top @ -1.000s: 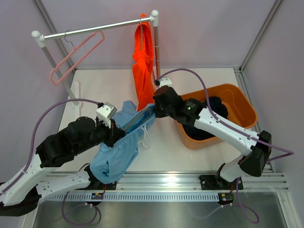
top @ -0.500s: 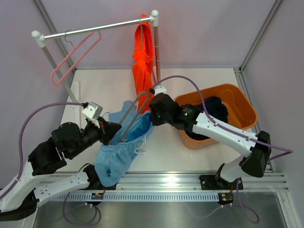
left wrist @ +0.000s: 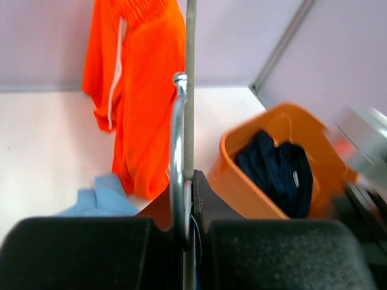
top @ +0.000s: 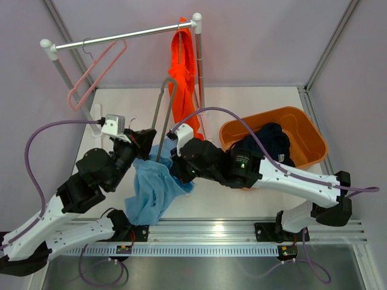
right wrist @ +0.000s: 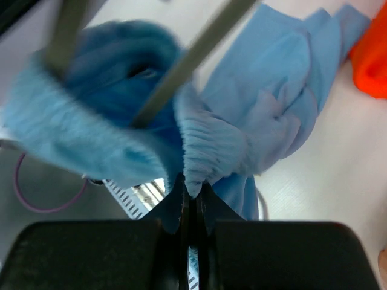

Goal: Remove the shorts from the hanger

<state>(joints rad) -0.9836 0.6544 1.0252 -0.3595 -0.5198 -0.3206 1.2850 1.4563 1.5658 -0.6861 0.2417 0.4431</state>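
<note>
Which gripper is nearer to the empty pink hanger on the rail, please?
Left. The left gripper, shut on the grey hanger, sits just below-right of the pink hanger in the top view; the right gripper, pinching the light blue shorts, is farther right.

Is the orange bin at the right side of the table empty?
No, the orange bin holds the dark navy shorts, which lie bunched inside it.

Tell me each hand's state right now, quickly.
Left hand: closed, holding the grey metal hanger.
Right hand: closed, holding the light blue fabric shorts.
</note>
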